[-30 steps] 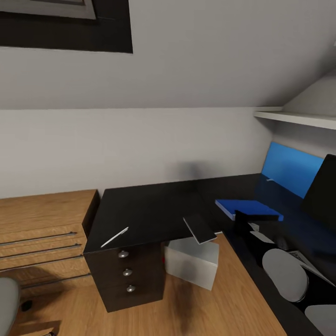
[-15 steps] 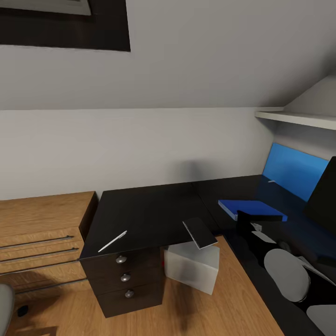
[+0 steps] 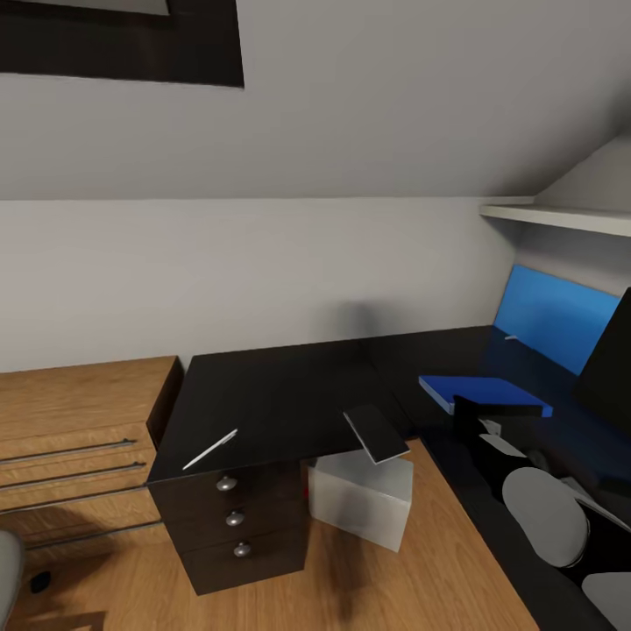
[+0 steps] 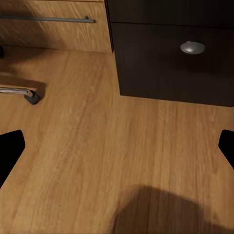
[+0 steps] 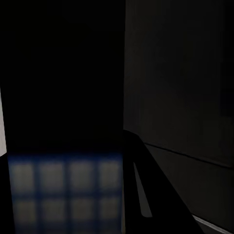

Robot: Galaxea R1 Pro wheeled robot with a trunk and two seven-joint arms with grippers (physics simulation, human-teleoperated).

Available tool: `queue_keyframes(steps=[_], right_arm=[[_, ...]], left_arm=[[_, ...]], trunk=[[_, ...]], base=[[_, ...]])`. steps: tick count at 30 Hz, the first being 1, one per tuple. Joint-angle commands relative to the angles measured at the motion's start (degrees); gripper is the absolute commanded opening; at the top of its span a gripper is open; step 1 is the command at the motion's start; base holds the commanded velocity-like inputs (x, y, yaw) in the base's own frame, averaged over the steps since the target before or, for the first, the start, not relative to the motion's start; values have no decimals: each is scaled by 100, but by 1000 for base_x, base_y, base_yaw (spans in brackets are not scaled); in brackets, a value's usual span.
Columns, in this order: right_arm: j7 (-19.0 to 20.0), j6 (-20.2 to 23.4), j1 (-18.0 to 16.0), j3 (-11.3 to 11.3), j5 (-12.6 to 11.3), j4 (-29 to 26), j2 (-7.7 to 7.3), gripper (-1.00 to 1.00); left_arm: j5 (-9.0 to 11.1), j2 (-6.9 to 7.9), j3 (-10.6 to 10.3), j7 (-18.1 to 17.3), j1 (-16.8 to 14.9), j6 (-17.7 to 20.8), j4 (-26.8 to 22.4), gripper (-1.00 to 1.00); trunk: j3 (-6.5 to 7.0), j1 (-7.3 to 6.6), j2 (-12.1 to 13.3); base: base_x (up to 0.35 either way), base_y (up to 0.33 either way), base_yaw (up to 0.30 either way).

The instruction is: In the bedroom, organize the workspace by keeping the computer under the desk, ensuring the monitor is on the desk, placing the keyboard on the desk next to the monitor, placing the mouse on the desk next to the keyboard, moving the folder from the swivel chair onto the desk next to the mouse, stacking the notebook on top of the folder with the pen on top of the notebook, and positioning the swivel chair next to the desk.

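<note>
The head view shows the long black L-shaped desk (image 3: 280, 394) with a glossy top, standing against a grey wall under a sloped ceiling. Its black three-drawer unit (image 3: 235, 521) carries three round silver knobs. No brand, label or writing can be read on any item.

The slim white pen (image 3: 210, 449) lies on the desk top near the front edge, above the drawer unit. The thin dark notebook (image 3: 375, 433) with pale edges sits at the inner corner of the desk, part of it overhanging the front edge. Below it, the plain light grey box-shaped computer tower (image 3: 361, 493) stands on the wood plank floor (image 3: 386, 587), partly under the desk top and just beside the drawer unit.

The flat bright blue folder (image 3: 480, 392) is held in the right gripper above the right wing of the desk, in front of the blue back panel (image 3: 554, 315). The black front of the monitor (image 3: 612, 364) shows at the right edge. A light wooden drawer chest (image 3: 79, 438) stands to the left of the desk.

In the left wrist view, the left gripper (image 4: 117, 146) has its fingertips (image 4: 9, 148) wide apart above the floor, near a chrome chair leg with a caster (image 4: 22, 92).

The right wrist view is very dark.
</note>
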Motion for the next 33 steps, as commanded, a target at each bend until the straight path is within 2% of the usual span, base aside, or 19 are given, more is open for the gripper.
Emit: queue_keyframes(steps=[1, 10, 19, 29, 33], right_arm=[[25, 11, -5, 9, -58, 7, -2, -100], [-31, 21, -5, 9, -60, 13, -3, -100], [-82, 37, -5, 9, -59, 16, -3, -100], [-89, 32, -5, 9, -58, 16, -3, -100], [-89, 33, -5, 9, -58, 16, -3, -100]], left_arm=[[10, 6, -49, 57, -5, -15, -20, 100], [8, 3, -55, 49, -4, -14, -20, 100], [9, -110, -58, 49, -6, -15, -20, 100], [10, -100, -59, 40, -8, -15, -17, 100], [10, -99, -64, 34, -6, -15, -17, 100]], trunk=[[-25, 23, -46], [-186, 220, -407], [-348, 418, -768], [-348, 418, -768], [-348, 418, -768]], base=[[0, 0, 0], [0, 0, 0], [0, 0, 0], [7, 0, 0], [210, 0, 0]])
